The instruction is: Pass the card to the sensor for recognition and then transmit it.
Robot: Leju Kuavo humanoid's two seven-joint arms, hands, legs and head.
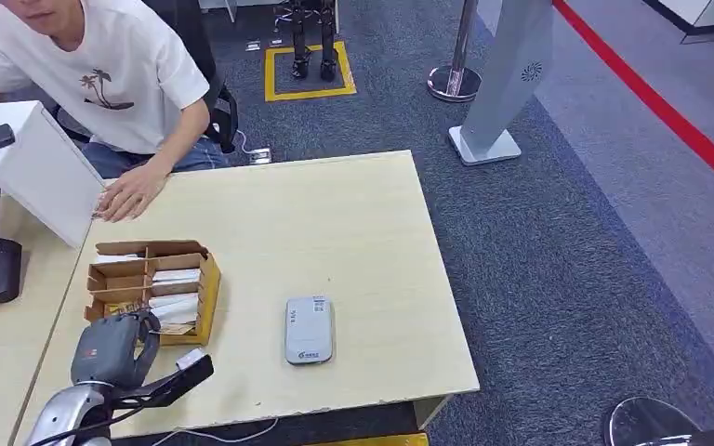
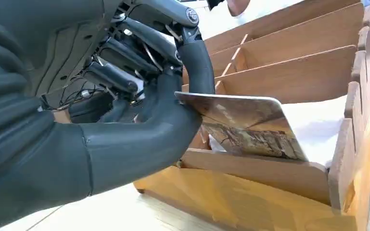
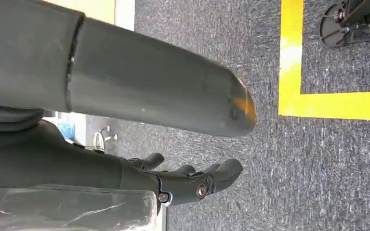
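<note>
Pinching printed card (image 2: pixel 243 126), left hand (image 2: pixel 125 130), over wooden box (image 2: pixel 289 72).

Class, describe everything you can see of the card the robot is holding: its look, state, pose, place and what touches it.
The card is thin and flat with rounded corners, its face printed in brown and tan, glossy like plastic. The left hand pinches one end between thumb and a dark finger. It is tilted, its free end reaching over a compartment of the wooden organiser box that holds white cards. Whether it touches the box cannot be told. In the head view it shows at the box's near end.
</note>
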